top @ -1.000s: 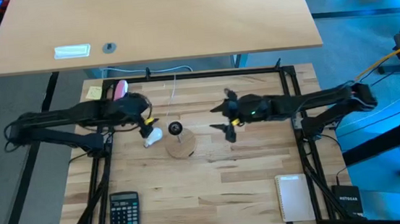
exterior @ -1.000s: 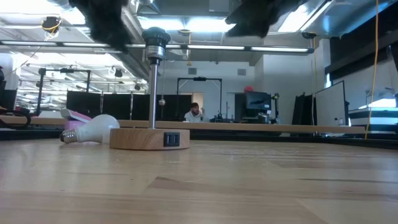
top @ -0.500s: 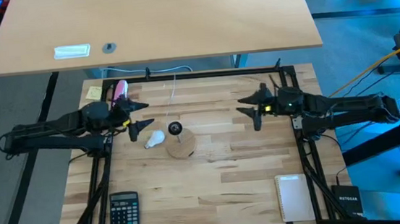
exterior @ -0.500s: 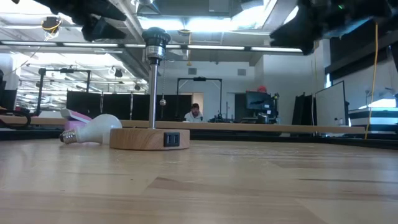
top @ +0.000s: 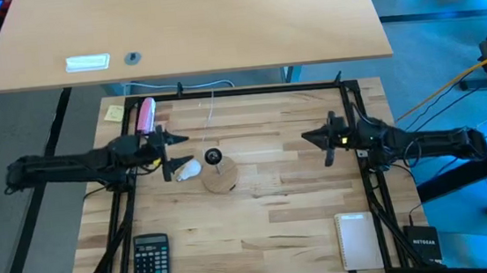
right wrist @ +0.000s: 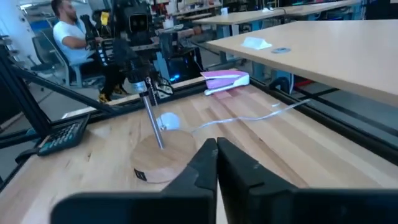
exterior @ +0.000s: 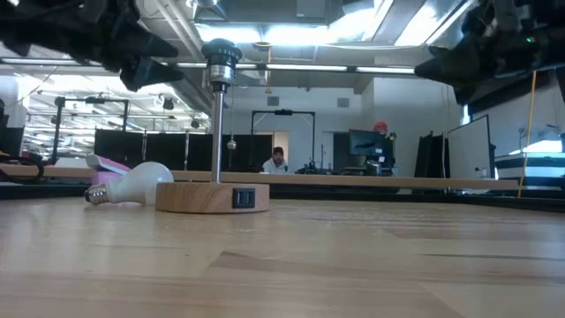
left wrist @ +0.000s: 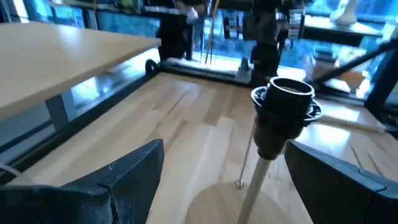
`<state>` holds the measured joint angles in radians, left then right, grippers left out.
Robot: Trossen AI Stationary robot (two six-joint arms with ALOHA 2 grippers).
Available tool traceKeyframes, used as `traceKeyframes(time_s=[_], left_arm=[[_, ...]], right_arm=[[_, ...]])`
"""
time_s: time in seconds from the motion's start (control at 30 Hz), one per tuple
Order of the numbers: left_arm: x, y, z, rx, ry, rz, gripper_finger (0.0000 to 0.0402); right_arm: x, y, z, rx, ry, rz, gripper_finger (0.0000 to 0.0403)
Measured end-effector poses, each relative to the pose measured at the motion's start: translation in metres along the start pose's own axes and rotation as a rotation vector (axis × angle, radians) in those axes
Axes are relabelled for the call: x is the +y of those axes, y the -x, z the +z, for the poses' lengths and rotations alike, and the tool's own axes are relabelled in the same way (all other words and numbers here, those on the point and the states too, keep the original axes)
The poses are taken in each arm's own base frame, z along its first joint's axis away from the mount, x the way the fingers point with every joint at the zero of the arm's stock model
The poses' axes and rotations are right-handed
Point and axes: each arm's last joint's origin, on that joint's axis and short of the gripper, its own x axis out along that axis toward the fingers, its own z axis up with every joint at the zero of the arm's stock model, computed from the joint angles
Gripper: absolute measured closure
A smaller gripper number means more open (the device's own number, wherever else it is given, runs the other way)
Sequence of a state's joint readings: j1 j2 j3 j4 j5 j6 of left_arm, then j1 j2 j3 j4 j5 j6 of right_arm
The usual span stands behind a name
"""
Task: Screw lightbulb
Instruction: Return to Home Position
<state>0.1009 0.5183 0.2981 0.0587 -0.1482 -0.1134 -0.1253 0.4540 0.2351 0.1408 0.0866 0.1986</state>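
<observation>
1. White bulb [top: 190,169] lay on its side on the wood counter [top: 277,213], just beside the lamp [top: 221,179] base.
2. Left fingers [left wrist: 124,180] were spread wide, empty, raised near the bulb.
3. Right fingers [right wrist: 249,180] were pressed together, empty, well apart from the lamp.

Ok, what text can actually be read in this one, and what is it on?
"NETGEAR": on the black box by the table's right front corner, in the high view.
Calculator: key markings too small to read.
Yellow sticky note: nothing legible.
Notepad: nothing legible.
</observation>
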Motion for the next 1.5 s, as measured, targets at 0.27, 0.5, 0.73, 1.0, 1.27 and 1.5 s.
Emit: traceKeyframes(time_s=[0.27, 0.5, 0.73, 1.0, 1.27, 1.5], left_arm=[[0.005, 0.01, -0.031, -0.071, 0.002, -0.01, 0.0078], [0.007, 0.02, -0.038, -0.15, 0.012, -0.018, 0.0078], [0.01, 0.024, -0.055, -0.194, 0.035, -0.021, 0.0078], [0.011, 0.027, -0.062, -0.146, 0.06, -0.009, 0.0078], [0.011, 0.027, -0.063, -0.139, 0.065, -0.008, 0.0078], [0.011, 0.027, -0.063, -0.14, 0.065, -0.008, 0.0078]], right_arm=[[-0.004, 0.017, -0.014, -0.076, -0.012, 0.017, 0.0389], [-0.007, 0.029, -0.025, -0.154, -0.048, 0.046, 0.0398], [-0.012, 0.031, -0.047, -0.125, -0.102, 0.027, 0.0393], [-0.013, 0.03, -0.047, -0.123, -0.045, 0.015, 0.0393], [-0.013, 0.03, -0.048, -0.124, -0.037, 0.001, 0.0389], [-0.012, 0.03, -0.049, -0.109, -0.042, 0.031, 0.0389]])
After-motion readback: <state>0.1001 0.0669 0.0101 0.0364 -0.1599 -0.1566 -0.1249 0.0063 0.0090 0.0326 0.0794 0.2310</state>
